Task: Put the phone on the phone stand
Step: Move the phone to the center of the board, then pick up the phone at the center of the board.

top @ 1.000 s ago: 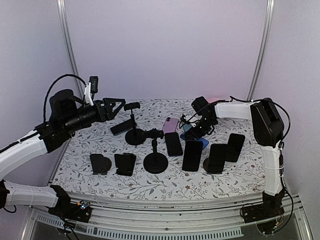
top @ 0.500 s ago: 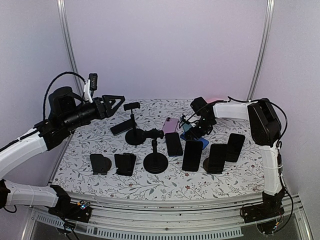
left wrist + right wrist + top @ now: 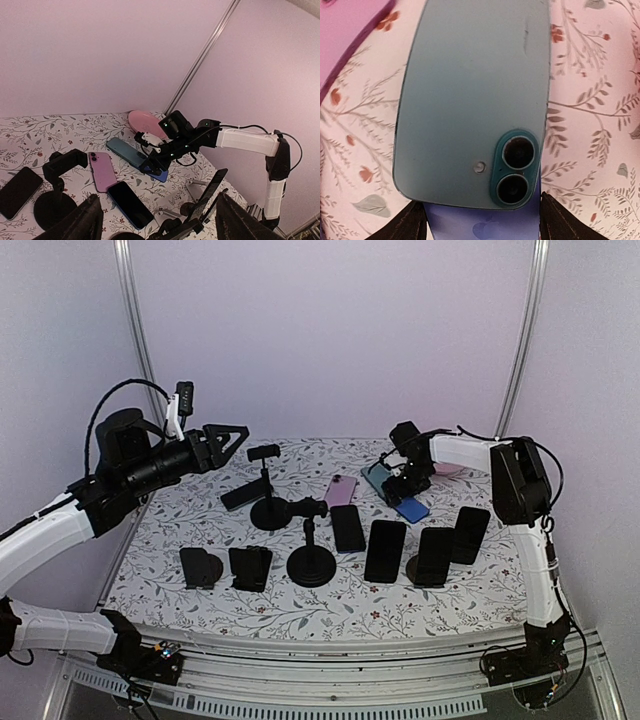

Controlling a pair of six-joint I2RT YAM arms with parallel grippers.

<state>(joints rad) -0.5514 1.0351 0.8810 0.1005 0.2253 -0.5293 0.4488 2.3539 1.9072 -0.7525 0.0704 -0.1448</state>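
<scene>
In the top view, my left fingers (image 3: 228, 436) hang spread wide and empty, high and well to the left of the pink phone (image 3: 340, 488). My right fingers (image 3: 405, 482) reach down just to the right of it, over the teal phone (image 3: 377, 476) lying on the desk (image 3: 200, 530). A free clamp stand (image 3: 268, 508) sits just left of the pink phone. In the left wrist view, the teal phone lies just beyond the pink phone, one end resting on a blue phone (image 3: 160, 175) beneath the right arm. In the right wrist view, the right fingers are wide apart, gripping the blue phone by its long edges. They flank the camera end of the teal phone, which lies back-up and overlaps the blue phone, with a corner of the pink phone at the frame's edge. I judge the grasp is the step in hand. I would let go of the blue phone, centre across the long edges, come low enough to catch the teal phone alone and not the blue one under it, and close gently so it does not skid toward the pink phone.
</scene>
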